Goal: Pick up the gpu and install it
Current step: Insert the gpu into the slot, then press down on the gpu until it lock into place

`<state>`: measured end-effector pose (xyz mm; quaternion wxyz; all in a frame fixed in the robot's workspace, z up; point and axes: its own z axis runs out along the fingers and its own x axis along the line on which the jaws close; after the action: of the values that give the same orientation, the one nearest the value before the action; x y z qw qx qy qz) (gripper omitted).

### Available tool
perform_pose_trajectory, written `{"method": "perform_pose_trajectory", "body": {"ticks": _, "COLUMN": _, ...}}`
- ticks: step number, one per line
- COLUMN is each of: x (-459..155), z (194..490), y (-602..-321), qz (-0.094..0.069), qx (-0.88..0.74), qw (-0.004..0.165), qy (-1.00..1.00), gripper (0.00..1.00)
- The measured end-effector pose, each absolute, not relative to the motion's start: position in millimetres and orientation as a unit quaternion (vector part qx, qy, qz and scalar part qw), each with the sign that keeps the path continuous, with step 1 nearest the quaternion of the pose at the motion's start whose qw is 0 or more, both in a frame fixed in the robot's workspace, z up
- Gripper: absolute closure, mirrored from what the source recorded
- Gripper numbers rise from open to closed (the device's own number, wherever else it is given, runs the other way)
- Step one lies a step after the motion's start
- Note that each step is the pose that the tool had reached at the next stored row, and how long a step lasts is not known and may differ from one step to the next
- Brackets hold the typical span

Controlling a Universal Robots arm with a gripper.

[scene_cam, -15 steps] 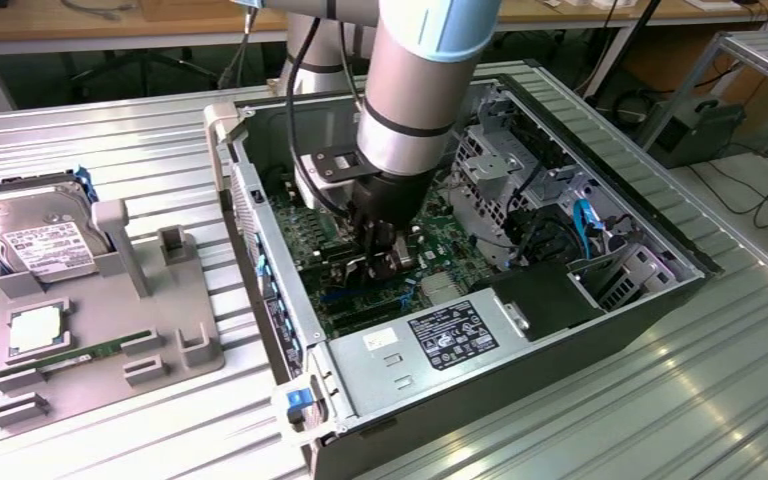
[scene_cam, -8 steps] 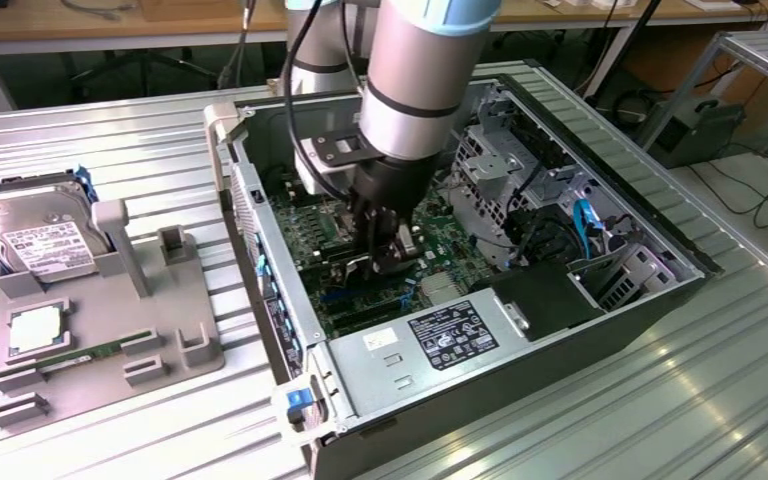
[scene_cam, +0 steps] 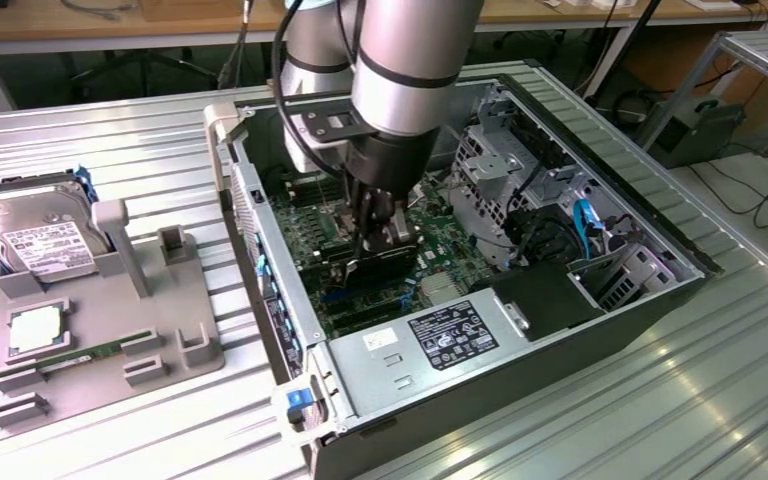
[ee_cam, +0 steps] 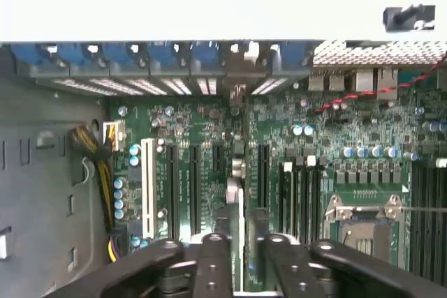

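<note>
The gpu (scene_cam: 373, 262) stands on edge inside the open computer case (scene_cam: 272, 300), low over the green motherboard (scene_cam: 307, 235). My gripper (scene_cam: 381, 232) reaches straight down into the case and is closing on the card's upper edge. In the wrist view the gpu (ee_cam: 237, 172) shows edge-on as a thin strip running between my dark fingers (ee_cam: 213, 249). It lies in line with the black expansion slots (ee_cam: 194, 186). Its silver bracket end (ee_cam: 237, 68) meets the row of blue rear slot clips (ee_cam: 160, 54). I cannot tell whether the card's connector is down in a slot.
A grey fixture tray (scene_cam: 171, 330) on the exterior view's left carries a hard drive (scene_cam: 40, 240), a processor (scene_cam: 35, 328) and a memory stick (scene_cam: 84, 355). Inside the case are the power supply (scene_cam: 444, 335), a drive cage (scene_cam: 491, 165), the processor socket (ee_cam: 363, 218) and yellow cables (ee_cam: 101, 165).
</note>
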<state>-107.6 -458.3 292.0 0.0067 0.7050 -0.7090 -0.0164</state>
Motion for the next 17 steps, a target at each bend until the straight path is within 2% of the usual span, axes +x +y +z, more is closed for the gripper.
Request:
{"method": "perform_pose_trajectory", "body": {"ticks": 1, "x": -107.6, "z": 292.0, "y": -458.3, "qz": -0.016, "qx": 0.705, "qw": 0.007, "qy": -0.709, "gripper": 0.80}}
{"method": "perform_pose_trajectory", "body": {"ticks": 2, "x": -107.6, "z": 292.0, "y": -458.3, "qz": -0.016, "qx": 0.705, "qw": 0.007, "qy": -0.709, "gripper": 0.80}}
{"method": "perform_pose_trajectory", "body": {"ticks": 4, "x": -107.6, "z": 292.0, "y": -458.3, "qz": -0.016, "qx": 0.705, "qw": 0.007, "qy": -0.709, "gripper": 0.89}}
{"method": "perform_pose_trajectory", "body": {"ticks": 17, "x": -107.7, "z": 292.0, "y": -458.3, "qz": -0.016, "qx": 0.705, "qw": 0.007, "qy": -0.709, "gripper": 0.89}}
